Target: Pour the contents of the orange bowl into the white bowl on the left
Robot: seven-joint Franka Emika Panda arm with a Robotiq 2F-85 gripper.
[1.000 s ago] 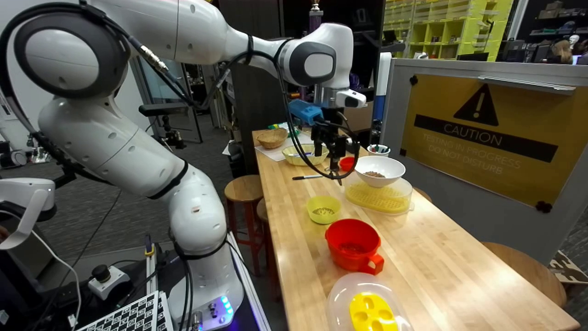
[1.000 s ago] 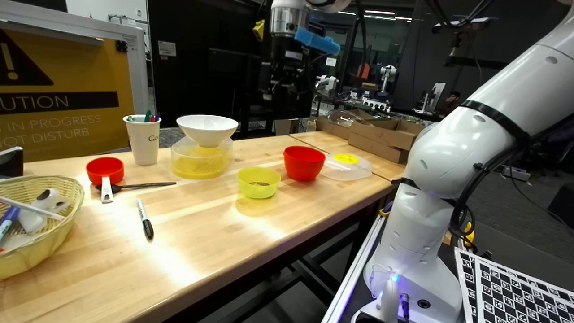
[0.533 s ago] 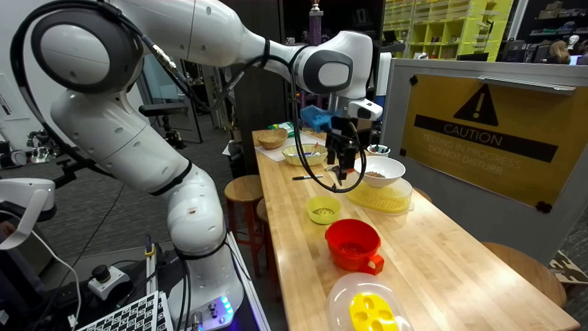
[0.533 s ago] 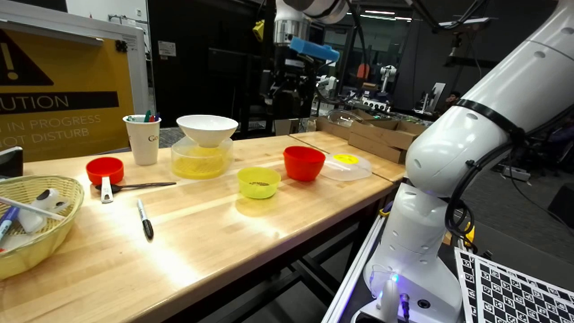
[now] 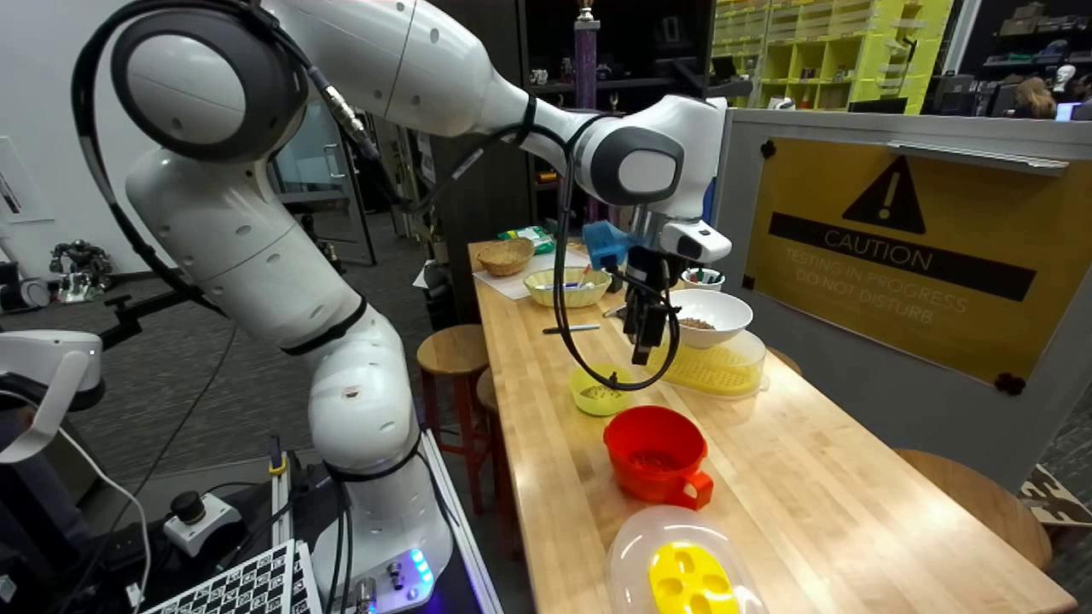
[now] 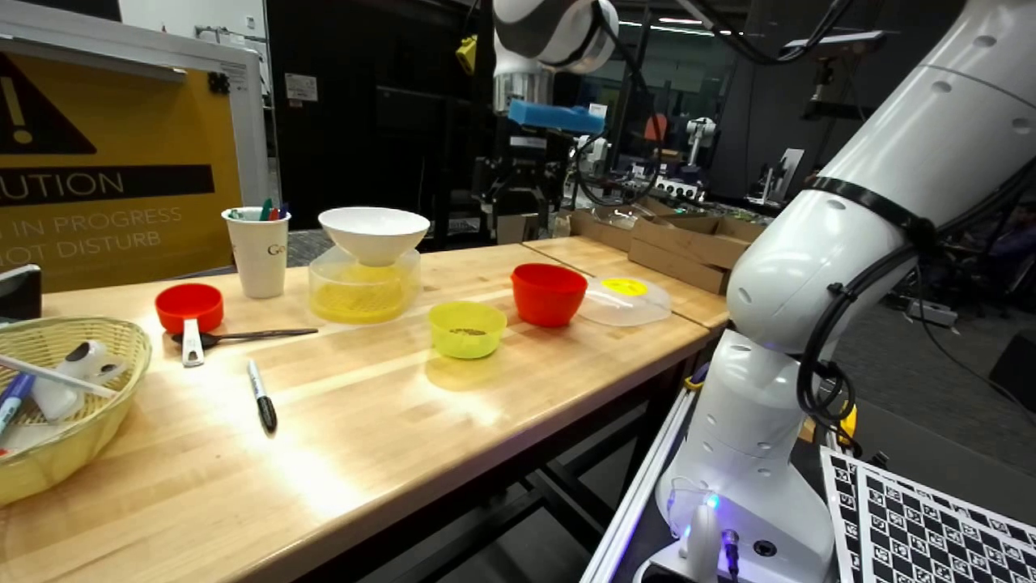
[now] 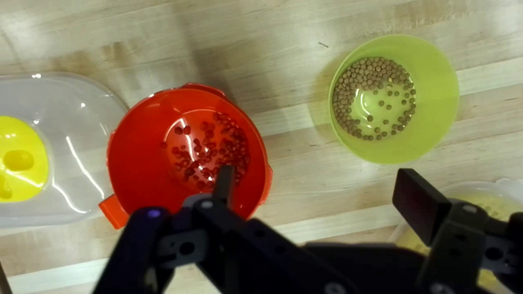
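Observation:
The orange bowl, glossy and nearly red with a handle, stands upright on the table in both exterior views (image 5: 631, 431) (image 6: 550, 298). The wrist view shows it (image 7: 137, 151) with small reddish beads inside. The white bowl (image 5: 727, 309) rests on a yellow-bottomed clear container and holds brown bits; it also shows in an exterior view (image 6: 374, 233) but is out of the wrist view. My gripper (image 7: 318, 179) is open and empty, pointing down above the table. In the wrist view its left finger overlaps the orange bowl; the fingertips also show in an exterior view (image 5: 644, 341).
A yellow-green bowl (image 7: 433, 110) with brown beads stands beside the orange bowl. A clear lid with a yellow piece (image 7: 77, 163) lies on its other side. The clear container (image 6: 364, 295), a red measuring cup (image 6: 190, 308), pen cup (image 6: 261, 255), marker (image 6: 261, 397) and basket (image 6: 73, 441) stand around.
My gripper has come lower and moved along the table toward the yellow-green and orange bowls, staying open. The bowls have not moved.

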